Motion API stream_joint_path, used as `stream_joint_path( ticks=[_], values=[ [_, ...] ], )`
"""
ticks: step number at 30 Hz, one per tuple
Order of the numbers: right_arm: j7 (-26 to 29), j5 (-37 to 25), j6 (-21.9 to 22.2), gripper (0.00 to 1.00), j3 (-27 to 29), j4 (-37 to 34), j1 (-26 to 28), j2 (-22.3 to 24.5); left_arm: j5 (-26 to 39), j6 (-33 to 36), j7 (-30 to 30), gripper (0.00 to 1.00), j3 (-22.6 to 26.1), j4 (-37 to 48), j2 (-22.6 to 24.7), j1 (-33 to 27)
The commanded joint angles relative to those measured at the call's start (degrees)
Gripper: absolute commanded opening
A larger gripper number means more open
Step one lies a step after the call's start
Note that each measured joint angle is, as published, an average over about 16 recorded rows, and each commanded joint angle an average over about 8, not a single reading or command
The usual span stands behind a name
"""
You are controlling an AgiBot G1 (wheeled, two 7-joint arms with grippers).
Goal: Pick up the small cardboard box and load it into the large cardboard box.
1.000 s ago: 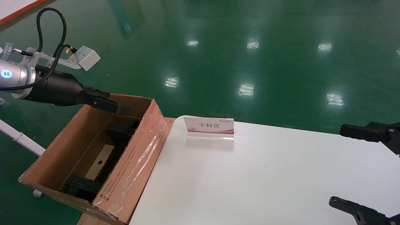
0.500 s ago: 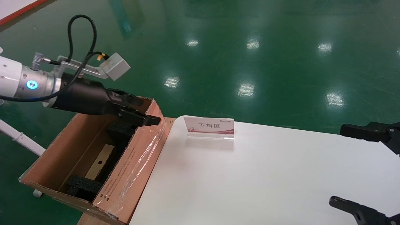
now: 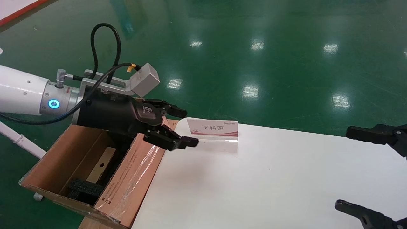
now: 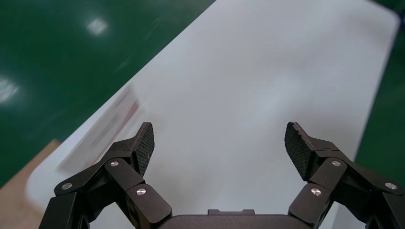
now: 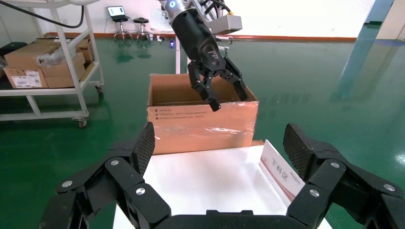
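Observation:
The large cardboard box [image 3: 133,171] stands open at the table's left edge, with shiny tape and printed text on its side; it also shows in the right wrist view [image 5: 200,125]. Black foam blocks [image 3: 84,188] lie inside. The small cardboard box [image 3: 101,165], pale with a round hole, lies inside it between the foam. My left gripper [image 3: 186,126] is open and empty above the box's near rim and the white table's [image 3: 254,178] left edge; it also shows in its own wrist view [image 4: 219,143] and in the right wrist view [image 5: 224,93]. My right gripper [image 3: 359,171] is open and empty at the table's right.
A small white sign with red stripe [image 3: 212,129] stands near the table's back edge, close to the left gripper. Green floor surrounds the table. In the right wrist view a cart with cartons [image 5: 43,67] stands far to one side.
My left gripper has moved right from the large box over its rim toward the table, empty. The small box stays inside. The right arm has not moved.

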Motion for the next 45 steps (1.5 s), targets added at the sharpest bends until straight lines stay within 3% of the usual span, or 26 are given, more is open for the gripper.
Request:
stream_joint_path(
  ticks=[1, 30, 45],
  values=[
    [0.01, -0.02, 0.0, 1.0, 0.03, 0.0, -0.01, -0.01, -1.39, 0.41, 1.68, 1.0, -1.93, -0.46, 0.41, 1.86],
    [0.34, -0.41, -0.24, 1.0, 0.61, 0.15, -0.16, -0.24, -20.99, 6.19, 25.33, 1.0, -29.04, -6.85, 6.16, 28.11],
    [0.51, -0.61, -0.36, 1.0, 0.91, 0.22, -0.24, -0.35, -22.11, 6.52, 26.69, 1.0, -30.47, -7.16, 6.47, 29.53]
  ],
)
